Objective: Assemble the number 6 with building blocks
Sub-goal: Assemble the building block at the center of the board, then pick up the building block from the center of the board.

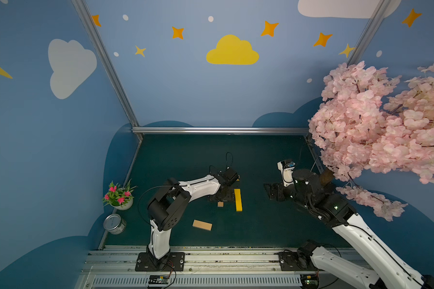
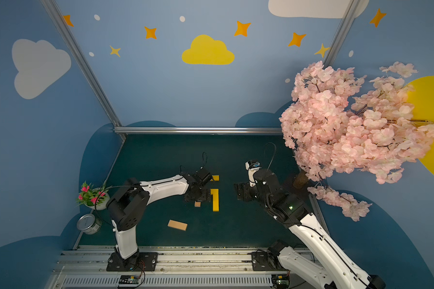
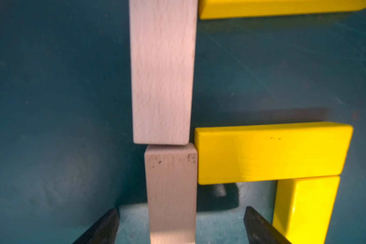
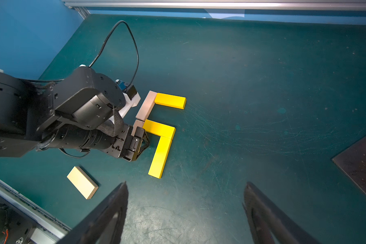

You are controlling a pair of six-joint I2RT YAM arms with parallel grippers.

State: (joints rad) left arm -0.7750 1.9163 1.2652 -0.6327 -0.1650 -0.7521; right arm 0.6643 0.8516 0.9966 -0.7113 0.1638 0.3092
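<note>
The number 6 lies part-built on the green mat. Two tan bars, one beyond the other, lie end to end. Three yellow bars branch from them, one at the far end and two in an L. My left gripper is open and straddles the nearer tan bar, with a gap on each side. A loose tan block lies flat near the front. My right gripper hovers open and empty to the right of the digit.
A potted plant and a tin can stand at the mat's left edge. A pink blossom tree overhangs the right side. A dark plate lies on the mat. An aluminium rail runs along the front.
</note>
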